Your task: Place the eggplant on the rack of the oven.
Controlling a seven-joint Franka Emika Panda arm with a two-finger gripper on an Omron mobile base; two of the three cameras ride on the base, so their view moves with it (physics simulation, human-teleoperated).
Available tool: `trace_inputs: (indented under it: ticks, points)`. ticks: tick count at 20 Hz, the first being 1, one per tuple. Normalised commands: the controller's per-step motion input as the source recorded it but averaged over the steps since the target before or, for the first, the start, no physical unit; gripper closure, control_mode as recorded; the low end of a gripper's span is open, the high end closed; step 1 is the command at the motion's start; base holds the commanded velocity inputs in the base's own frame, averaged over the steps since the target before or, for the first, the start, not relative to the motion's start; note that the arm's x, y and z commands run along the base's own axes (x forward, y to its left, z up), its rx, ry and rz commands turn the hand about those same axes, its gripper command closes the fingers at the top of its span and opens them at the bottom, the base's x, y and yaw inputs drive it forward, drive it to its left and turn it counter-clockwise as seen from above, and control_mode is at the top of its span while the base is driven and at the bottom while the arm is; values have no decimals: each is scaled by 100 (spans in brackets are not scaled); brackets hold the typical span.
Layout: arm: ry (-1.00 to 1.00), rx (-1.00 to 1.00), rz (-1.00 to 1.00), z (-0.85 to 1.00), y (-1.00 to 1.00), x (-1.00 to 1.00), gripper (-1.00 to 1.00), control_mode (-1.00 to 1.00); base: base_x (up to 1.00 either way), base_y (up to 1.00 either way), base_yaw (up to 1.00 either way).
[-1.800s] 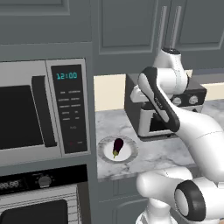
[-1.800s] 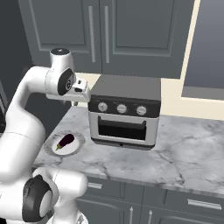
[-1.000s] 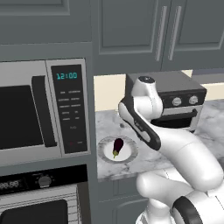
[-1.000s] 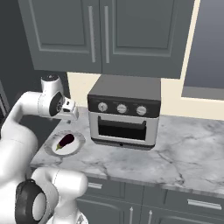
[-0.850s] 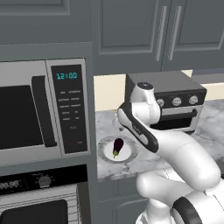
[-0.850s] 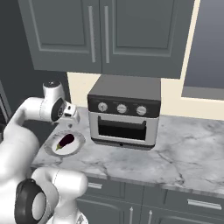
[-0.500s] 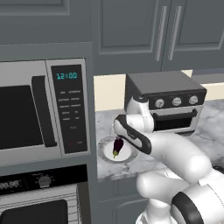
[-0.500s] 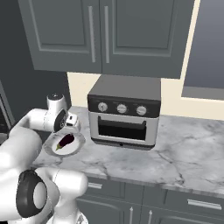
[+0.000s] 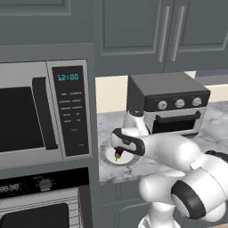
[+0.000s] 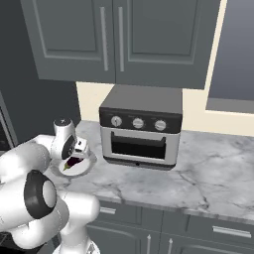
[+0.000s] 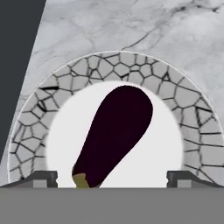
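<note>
We find the eggplant (image 11: pixel 114 135) lying on a plate (image 11: pixel 194 131) with a white centre and a crackle-patterned rim, which rests on the marble tabletop (image 10: pixel 198 168) just left of the toaster oven (image 10: pixel 140 126). The pincer (image 11: pixel 112 177) hovers directly above the plate, its fingertips (image 11: pixel 41 178) spread wide to either side of the eggplant, touching nothing. The oven (image 9: pixel 40 209) sits below the microwave (image 9: pixel 42 113), its door open.

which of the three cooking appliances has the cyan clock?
The microwave, built into the cabinet left of the counter: its keypad panel shows cyan digits. The toaster oven has three knobs, and the oven below has one.
</note>
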Motion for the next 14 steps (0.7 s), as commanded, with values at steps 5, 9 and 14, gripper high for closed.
trace_inputs:
  ticks: [5,9,14]
  points:
    - [0,0,0,-53,23,3,-100,-100,0,0,0]
    - [0,0,0,-37,15,7,-100,-100,0,0,0]
    - [0,0,0,-34,0,0,-100,-100,0,0,0]
